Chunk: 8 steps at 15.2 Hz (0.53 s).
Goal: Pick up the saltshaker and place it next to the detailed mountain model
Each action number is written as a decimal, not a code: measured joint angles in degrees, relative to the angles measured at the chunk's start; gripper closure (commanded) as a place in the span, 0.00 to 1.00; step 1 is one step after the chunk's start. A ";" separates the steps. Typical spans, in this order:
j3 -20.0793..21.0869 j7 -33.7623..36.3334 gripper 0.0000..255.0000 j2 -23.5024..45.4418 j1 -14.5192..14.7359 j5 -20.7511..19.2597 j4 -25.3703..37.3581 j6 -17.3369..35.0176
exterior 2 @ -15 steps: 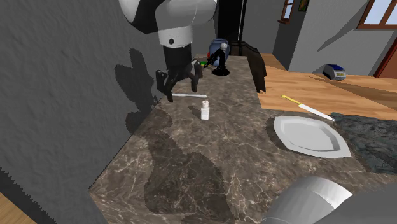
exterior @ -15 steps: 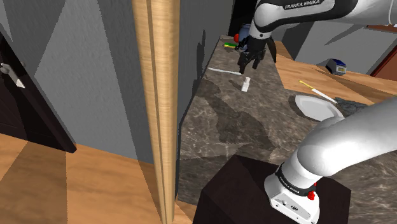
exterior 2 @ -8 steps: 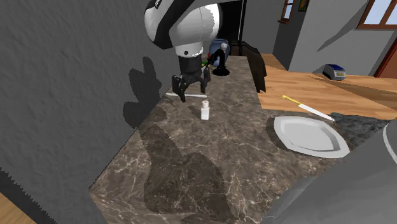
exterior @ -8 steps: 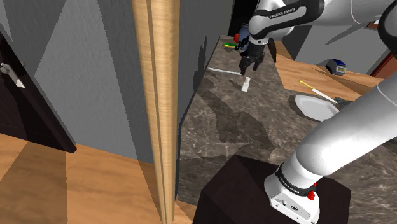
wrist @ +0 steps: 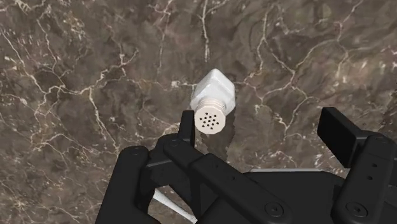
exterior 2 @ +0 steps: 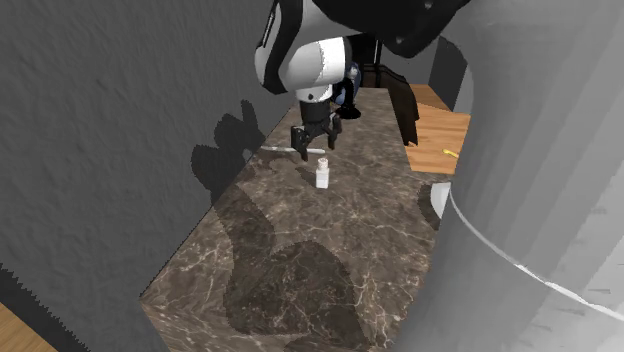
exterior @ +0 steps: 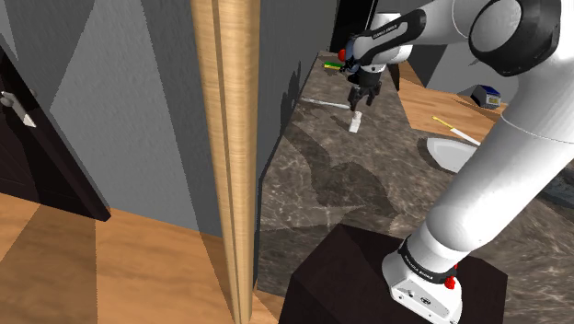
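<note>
Dark marbled countertop (exterior 2: 330, 250) by grey wall (exterior 2: 100, 120). Black gripper (exterior 2: 314, 152) hovering above, fingers (wrist: 336, 130) spread wide, clasping nothing. White saltshaker (exterior 2: 322, 175) just below, off-centre beside one finger; standing upright, holed cap (wrist: 210, 119) up, long axis vertical.

Hand (exterior 2: 315, 152) dropped lower and moved over, now just above the saltshaker (exterior 2: 322, 175), arm (exterior: 501, 138) stretched farther out

A dark marble counter (exterior 2: 300, 250) runs along a grey wall (exterior 2: 100, 120), above a wooden floor (exterior: 110, 267).
</note>
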 measured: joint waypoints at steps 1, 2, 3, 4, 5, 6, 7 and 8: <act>-0.34 -1.12 0.00 2.14 -0.59 0.97 1.68 0.30; -0.62 -2.21 0.00 4.06 -1.22 1.87 3.40 0.34; -0.80 -3.04 0.00 5.47 -1.73 2.53 4.47 0.57; -0.82 -3.41 0.00 6.45 -1.99 2.99 4.91 1.02; -0.78 -3.63 0.00 7.21 -2.14 3.34 5.01 1.62; -0.78 -3.80 0.00 7.58 -2.26 3.52 4.75 2.21; -0.78 -4.00 0.00 7.98 -2.39 3.72 4.45 2.89; -0.78 -4.19 0.00 8.33 -2.51 3.90 4.14 3.53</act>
